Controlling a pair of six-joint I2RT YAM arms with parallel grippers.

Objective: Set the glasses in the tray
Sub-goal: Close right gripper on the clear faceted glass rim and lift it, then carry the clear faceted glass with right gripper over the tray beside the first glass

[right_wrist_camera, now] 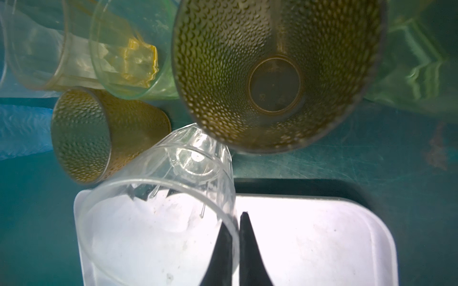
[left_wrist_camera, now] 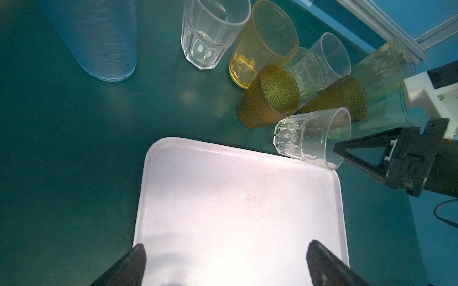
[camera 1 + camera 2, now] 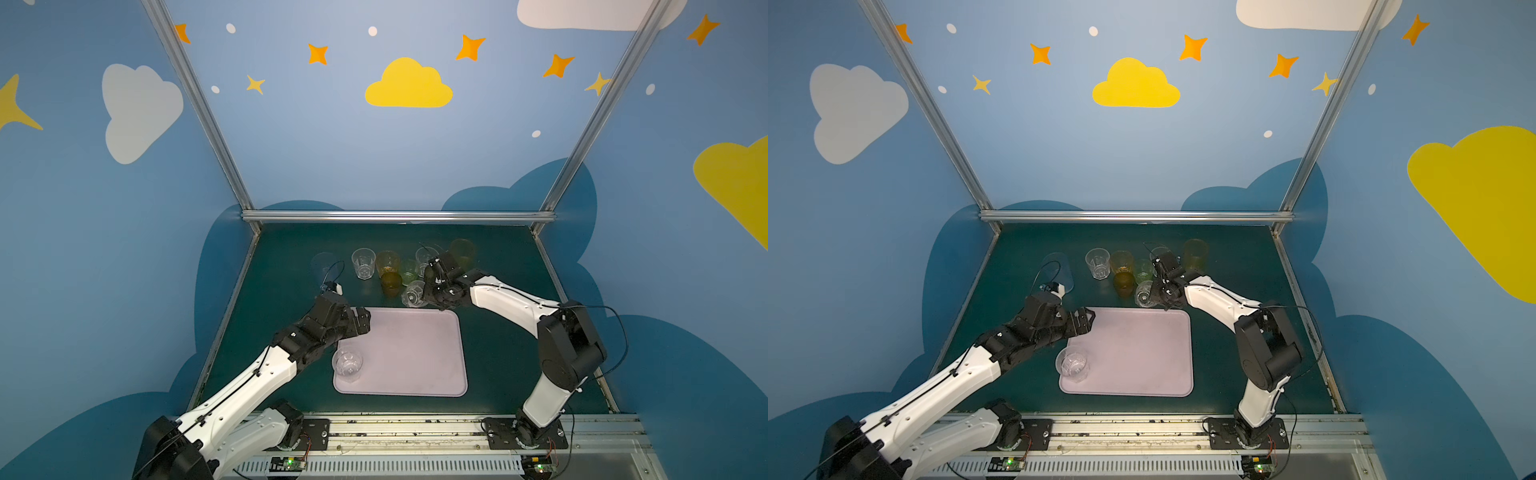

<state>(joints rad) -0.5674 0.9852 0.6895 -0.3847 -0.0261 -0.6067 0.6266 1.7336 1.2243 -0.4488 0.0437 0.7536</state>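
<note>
The pale lilac tray lies mid-table. One clear glass stands upright in its near left corner. My right gripper is shut on the rim of a clear faceted glass, which hangs tilted over the tray's far edge. My left gripper hovers open and empty over the tray's far left corner. Behind the tray stand several more glasses: pale blue, clear, orange, green and two brown-amber.
A tall yellowish glass stands at the back right behind my right wrist. A metal rail and blue walls close the green table at the back and sides. Both arm bases sit on the front rail.
</note>
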